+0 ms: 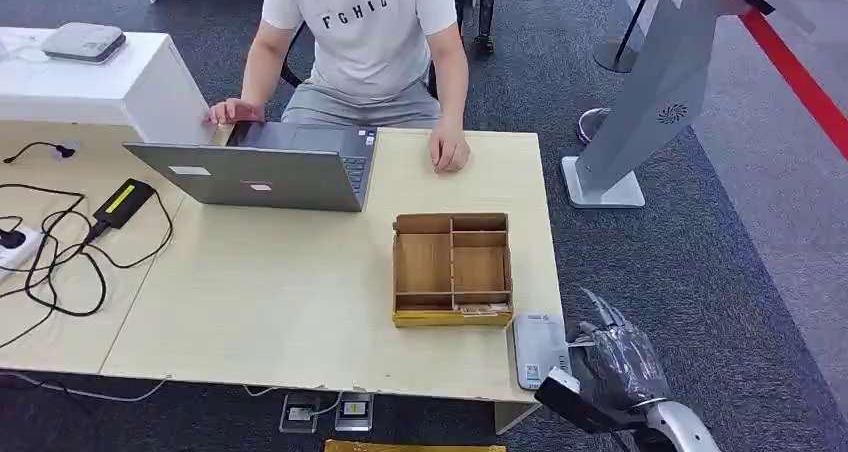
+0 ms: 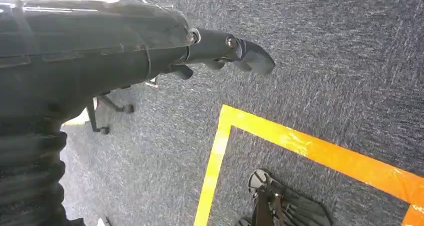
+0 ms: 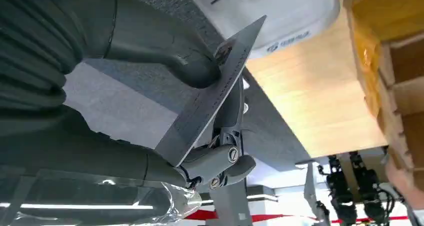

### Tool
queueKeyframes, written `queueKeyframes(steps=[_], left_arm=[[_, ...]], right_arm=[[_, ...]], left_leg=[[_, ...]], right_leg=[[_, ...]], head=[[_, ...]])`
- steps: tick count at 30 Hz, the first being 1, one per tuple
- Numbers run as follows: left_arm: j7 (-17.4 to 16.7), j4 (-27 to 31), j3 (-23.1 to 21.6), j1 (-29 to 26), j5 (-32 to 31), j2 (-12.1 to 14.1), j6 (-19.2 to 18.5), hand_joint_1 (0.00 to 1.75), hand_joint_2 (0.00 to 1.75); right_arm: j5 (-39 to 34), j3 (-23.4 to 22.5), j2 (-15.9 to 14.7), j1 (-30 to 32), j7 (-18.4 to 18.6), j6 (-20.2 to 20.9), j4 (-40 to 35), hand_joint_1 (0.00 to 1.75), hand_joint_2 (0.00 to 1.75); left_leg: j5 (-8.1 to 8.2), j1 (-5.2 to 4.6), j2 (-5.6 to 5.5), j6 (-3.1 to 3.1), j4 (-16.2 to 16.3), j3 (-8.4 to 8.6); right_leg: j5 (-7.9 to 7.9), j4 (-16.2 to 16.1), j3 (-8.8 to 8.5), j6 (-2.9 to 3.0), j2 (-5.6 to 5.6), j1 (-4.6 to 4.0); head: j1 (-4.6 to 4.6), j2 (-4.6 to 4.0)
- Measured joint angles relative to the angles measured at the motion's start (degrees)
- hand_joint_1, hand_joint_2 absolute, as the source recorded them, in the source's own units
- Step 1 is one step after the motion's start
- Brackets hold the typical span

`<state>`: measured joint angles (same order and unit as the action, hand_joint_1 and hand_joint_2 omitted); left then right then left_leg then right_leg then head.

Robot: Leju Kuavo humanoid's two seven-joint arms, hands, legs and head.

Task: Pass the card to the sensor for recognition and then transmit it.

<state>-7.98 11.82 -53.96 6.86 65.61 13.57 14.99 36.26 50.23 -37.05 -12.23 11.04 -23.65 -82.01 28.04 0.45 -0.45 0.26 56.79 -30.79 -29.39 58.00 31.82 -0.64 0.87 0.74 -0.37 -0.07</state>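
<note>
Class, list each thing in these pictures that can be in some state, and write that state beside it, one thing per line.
Card: pinched in the right hand, tilted, just short of the sensor.
Right hand: holds the card beside the table's corner.
Left hand: hangs over the carpet, holding nothing.
Sensor: lies flat at the table's corner, nothing on it.
Laptop: open, facing the person.
Wooden box: lidless, compartments mostly bare.

Wooden box point(image 1: 452, 269) on table point(image 1: 280, 302), sensor point(image 1: 537, 347) right of it, laptop point(image 1: 262, 172) behind
</note>
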Motion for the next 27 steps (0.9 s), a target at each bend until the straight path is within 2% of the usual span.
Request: queueKeyframes(steps=[4,11,27], left_arm=[[0.0,0.0,0.0,0.01,0.2,-0.02,0.33,0.0,1.75],[-0.04,0.0,0.0,0.01,0.53,-0.07,0.28,0.0,1.75],[-0.28,0.0,0.0,0.01,0.39,-0.07,0.33,0.0,1.75]], right_arm=[[0.63,1.42,0.46,-0.94,-0.26,1.16,0.04,1.75,1.75],[-1.27,2.51,1.49,-1.46,-1.73,0.65,0.83,1.75,1.75],[-3.89,3.74,2.01,-1.04,-1.51,0.04,2.16,1.75,1.75]], left_leg=[[0.0,0.0,0.0,0.0,0.0,0.0],[0.0,0.0,0.0,0.0,0.0,0.0],[0.0,0.0,0.0,0.0,0.0,0.02]], right_leg=[[0.0,0.0,0.0,0.0,0.0,0.0],[0.0,0.0,0.0,0.0,0.0,0.0],[0.0,0.0,-0.01,0.0,0.0,0.0]], head=[[-0.02,-0.02],[-0.02,-0.02],[0.0,-0.02]])
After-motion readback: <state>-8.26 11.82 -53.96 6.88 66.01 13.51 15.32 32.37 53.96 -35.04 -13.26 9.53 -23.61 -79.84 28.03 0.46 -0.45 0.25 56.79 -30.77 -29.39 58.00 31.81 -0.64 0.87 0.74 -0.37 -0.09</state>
